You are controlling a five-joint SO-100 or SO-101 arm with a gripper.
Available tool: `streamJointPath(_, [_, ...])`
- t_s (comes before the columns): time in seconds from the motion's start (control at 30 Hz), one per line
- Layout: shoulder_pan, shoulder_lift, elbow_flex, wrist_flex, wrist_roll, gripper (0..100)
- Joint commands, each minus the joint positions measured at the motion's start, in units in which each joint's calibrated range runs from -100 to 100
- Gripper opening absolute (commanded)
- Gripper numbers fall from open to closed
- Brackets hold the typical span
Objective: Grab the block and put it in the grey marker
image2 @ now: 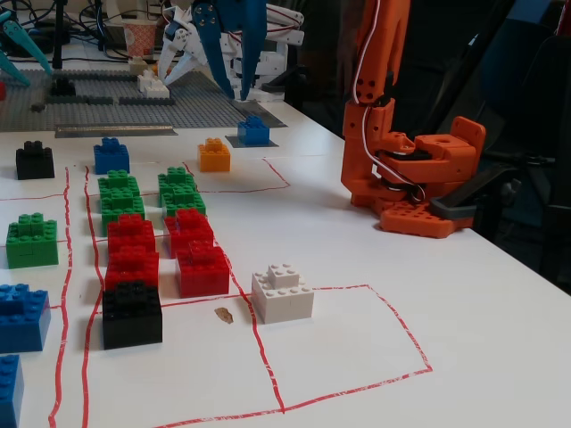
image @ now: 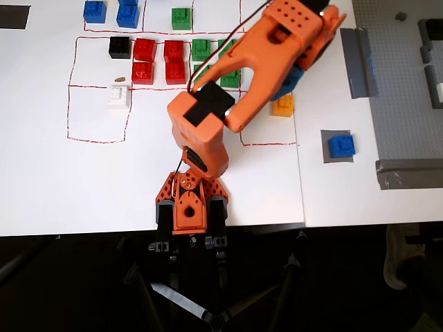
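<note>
The blue block [image: 341, 146] sits flat on the grey marker [image: 325, 149] at the right of the overhead view, studs up. In the fixed view the block [image2: 253, 130] rests on the marker [image2: 234, 141] at the far side of the table. My gripper [image2: 232, 92] has blue fingers, hangs raised above and just behind the block, clear of it, and looks nearly closed and empty. In the overhead view the gripper is mostly hidden under the orange wrist [image: 297, 31].
An orange brick [image: 282, 105] lies left of the marker. Rows of green [image: 201, 50], red [image: 144, 50] and black [image: 120, 47] bricks and a white brick [image: 118, 95] stand inside red-lined boxes. The studded grey baseplate [image: 401, 83] and grey tape strips [image: 356, 62] lie at the right.
</note>
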Motion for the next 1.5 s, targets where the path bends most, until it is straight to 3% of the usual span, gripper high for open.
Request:
streamJointPath(0.0, [-9.9,-8.6,0.1,0.9,-6.1,3])
streamJointPath(0.2, [-24.5,-8.9,2.3,0.8,-15.1,0])
streamJointPath(0.6, [-41.7,-8.6,5.2,-5.3,-23.9,0])
streamJointPath(0.83, [-45.9,-7.9,5.2,-7.3,-24.6,0])
streamJointPath(1.47, [-45.8,-9.1,9.0,-9.5,-23.7,0])
